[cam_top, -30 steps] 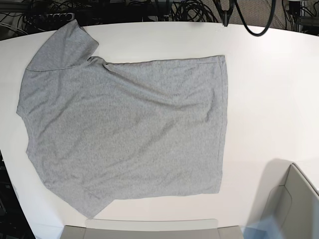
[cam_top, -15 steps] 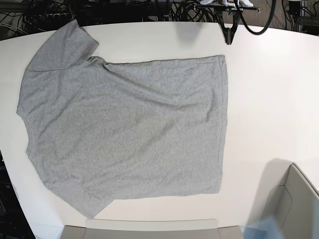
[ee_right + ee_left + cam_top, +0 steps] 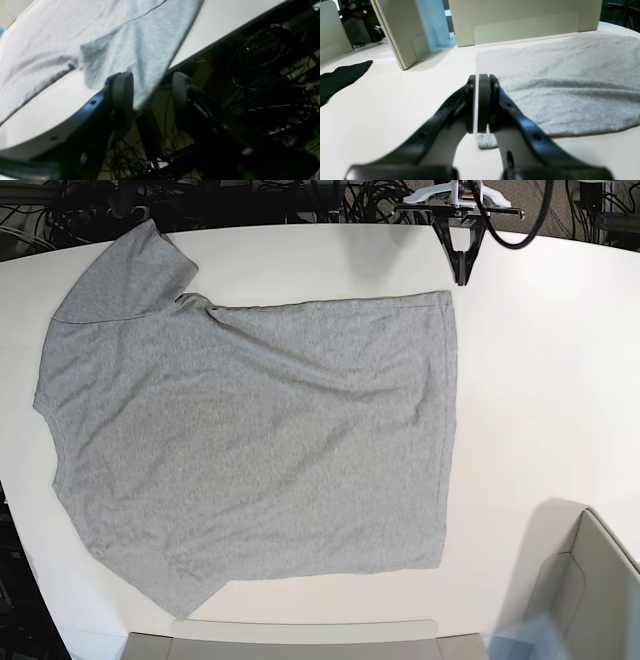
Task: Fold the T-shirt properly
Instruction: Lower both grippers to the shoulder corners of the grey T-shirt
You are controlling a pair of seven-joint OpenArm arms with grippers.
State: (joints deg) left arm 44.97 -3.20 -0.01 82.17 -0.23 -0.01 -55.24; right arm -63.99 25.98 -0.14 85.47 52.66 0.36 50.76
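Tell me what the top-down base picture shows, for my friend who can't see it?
A grey T-shirt lies spread flat on a white table, with one sleeve reaching the top left. A black robot claw pokes in from the top edge, just above the shirt's upper right corner.

bare table (image 3: 540,380) beside T-shirt (image 3: 250,440), beige dividers (image 3: 590,580) blocking near edge

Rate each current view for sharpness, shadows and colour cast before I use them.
Base view: sharp and evenly lit, the T-shirt casting only faint shadows on the white table. Left wrist view: the closed left gripper is soft up close, and the shirt's weave blurs with distance. Right wrist view: dim and bluish, with the open right gripper blurred and the cables below the table murky.
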